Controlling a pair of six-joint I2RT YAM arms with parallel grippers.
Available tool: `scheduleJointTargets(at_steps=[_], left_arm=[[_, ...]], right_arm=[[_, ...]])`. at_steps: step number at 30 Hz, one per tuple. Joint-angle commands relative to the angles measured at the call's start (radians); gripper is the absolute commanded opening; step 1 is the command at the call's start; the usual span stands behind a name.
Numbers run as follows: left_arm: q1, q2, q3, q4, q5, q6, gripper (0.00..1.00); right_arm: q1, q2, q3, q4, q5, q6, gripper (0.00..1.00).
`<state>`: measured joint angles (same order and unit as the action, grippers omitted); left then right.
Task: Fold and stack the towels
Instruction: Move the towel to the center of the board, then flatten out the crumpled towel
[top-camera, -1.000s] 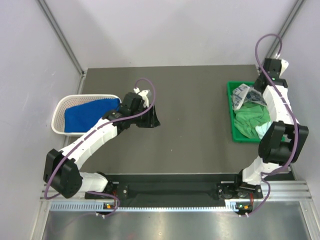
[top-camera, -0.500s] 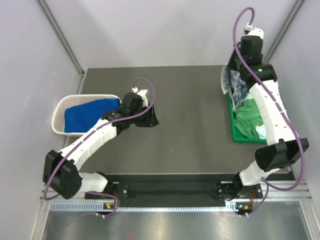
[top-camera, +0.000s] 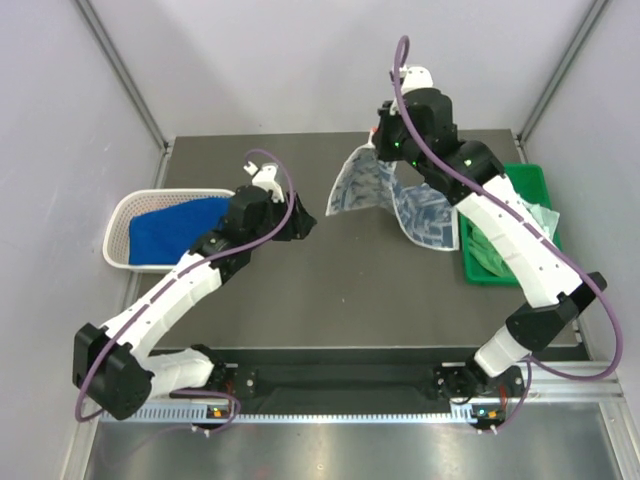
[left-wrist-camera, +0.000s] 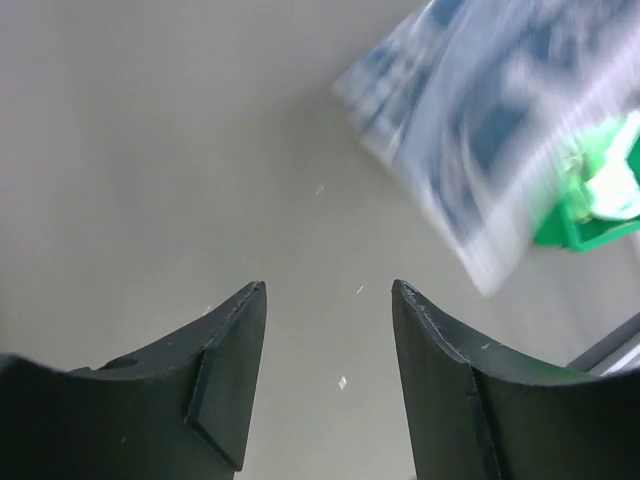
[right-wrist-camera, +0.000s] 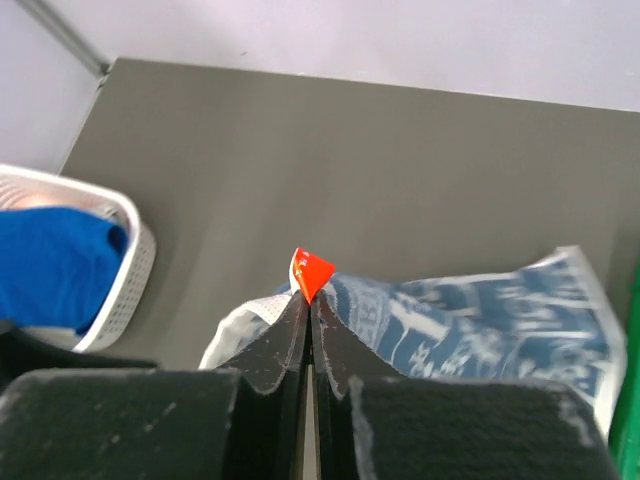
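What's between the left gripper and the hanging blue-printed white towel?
Only bare grey tabletop between the left gripper and the blue-printed white towel; the left wrist view shows it.

One green tray. At least three towels counted: one green towel inside it, one printed towel just left of it, one blue towel well left of it, in the one white basket. One counter. Two claws: left claw, right claw.

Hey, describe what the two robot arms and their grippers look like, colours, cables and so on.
The left arm and right arm have white link shells, black joints and a purple cable looping alongside. The left gripper and right gripper each have two matte black fingers tapering toward the tips.
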<state>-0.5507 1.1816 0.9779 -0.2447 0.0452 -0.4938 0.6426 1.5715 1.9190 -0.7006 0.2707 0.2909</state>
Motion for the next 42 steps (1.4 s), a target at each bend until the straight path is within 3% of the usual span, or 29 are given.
scheduleJointTargets(at_steps=[1,4,12,17,20,24,32,36,42], left_arm=[[-0.005,-0.031,-0.100,0.298,0.062,-0.049,0.59],[-0.021,-0.040,-0.159,0.429,0.085,-0.066,0.61],[-0.069,-0.120,-0.219,0.530,0.118,-0.060,0.61],[-0.141,-0.155,-0.193,0.440,-0.031,0.009,0.63],[-0.202,-0.116,-0.147,0.384,-0.122,0.061,0.63],[-0.294,-0.056,-0.096,0.345,-0.342,0.118,0.63],[-0.413,0.044,-0.004,0.312,-0.583,0.149,0.64],[-0.417,0.085,0.021,0.283,-0.650,0.144,0.64],[-0.419,0.130,0.025,0.297,-0.624,0.133,0.63]], right_arm=[[0.055,-0.025,0.066,0.004,-0.005,0.011,0.00],[0.089,-0.016,0.063,-0.007,-0.005,0.007,0.00],[0.097,-0.034,0.017,0.006,-0.013,0.008,0.00],[0.103,-0.044,-0.003,0.018,-0.018,0.011,0.00],[0.106,-0.041,-0.003,0.023,-0.018,0.014,0.00],[0.109,-0.042,-0.003,0.024,-0.018,0.016,0.00],[0.121,-0.042,-0.017,0.024,-0.008,0.017,0.00],[0.123,-0.050,-0.028,0.024,-0.007,0.019,0.00],[0.124,-0.056,-0.040,0.027,0.002,0.017,0.00]])
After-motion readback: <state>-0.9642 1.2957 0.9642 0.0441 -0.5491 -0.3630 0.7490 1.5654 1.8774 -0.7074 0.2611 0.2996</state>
